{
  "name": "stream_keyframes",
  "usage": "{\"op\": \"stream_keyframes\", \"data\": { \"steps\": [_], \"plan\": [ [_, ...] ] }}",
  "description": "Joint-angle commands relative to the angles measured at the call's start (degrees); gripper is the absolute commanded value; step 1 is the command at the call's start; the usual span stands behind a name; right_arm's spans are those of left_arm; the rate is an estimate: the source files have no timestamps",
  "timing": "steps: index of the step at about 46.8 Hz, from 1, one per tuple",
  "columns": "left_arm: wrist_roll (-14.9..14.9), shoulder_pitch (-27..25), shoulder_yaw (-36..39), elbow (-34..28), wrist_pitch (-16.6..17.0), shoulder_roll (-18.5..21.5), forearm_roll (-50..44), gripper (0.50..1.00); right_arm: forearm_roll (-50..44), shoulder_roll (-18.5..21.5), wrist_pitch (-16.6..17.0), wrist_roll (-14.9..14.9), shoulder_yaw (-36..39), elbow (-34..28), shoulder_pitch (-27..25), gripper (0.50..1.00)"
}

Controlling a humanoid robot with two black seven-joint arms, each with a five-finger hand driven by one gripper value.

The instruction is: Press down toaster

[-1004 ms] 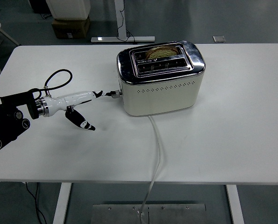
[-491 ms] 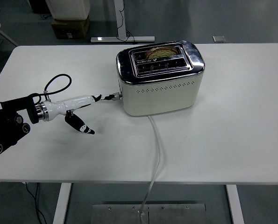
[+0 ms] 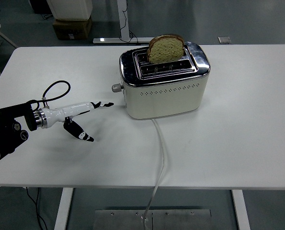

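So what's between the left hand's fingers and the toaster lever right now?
Nothing: in the head view only bare white table separates the left hand's fingers from the toaster lever, which sits raised, untouched.

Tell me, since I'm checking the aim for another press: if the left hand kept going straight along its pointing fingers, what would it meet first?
Probably the toaster, on its left end wall just below the lever knob. The left hand points right and slightly up, with only bare table between. Height is hard to judge.
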Motion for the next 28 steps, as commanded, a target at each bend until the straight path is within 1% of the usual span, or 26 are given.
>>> {"op": "stream_keyframes", "data": {
  "steps": [1, 6, 17, 23, 28],
  "plan": [
    [-0.03, 0.25, -0.05, 0.03, 0.01, 0.07, -0.09, 1.0, 0.0, 0.0, 0.0, 0.0, 0.02, 0.0, 0.0, 0.998],
    [-0.03, 0.25, -0.05, 0.03, 0.01, 0.16, -0.52, 1.0, 0.0, 0.0, 0.0, 0.0, 0.02, 0.0, 0.0, 1.0],
    [-0.03, -0.54, -0.05, -0.06, -0.16, 0.86, -6.15, 1.0, 0.0, 0.0, 0.0, 0.0, -0.07, 0.0, 0.0, 1.0],
    [-0.03, -1.24, -0.05, -0.06, -0.16, 4.02, -9.22, 1.0, 0.0, 0.0, 0.0, 0.0, 0.02, 0.0, 0.0, 0.998],
    [-0.03, -1.86, -0.14, -0.06, -0.34, 4.82, -12.12, 1.0, 0.0, 0.0, -0.09, 0.0, 0.02, 0.0, 0.0, 1.0]
  ]
}}
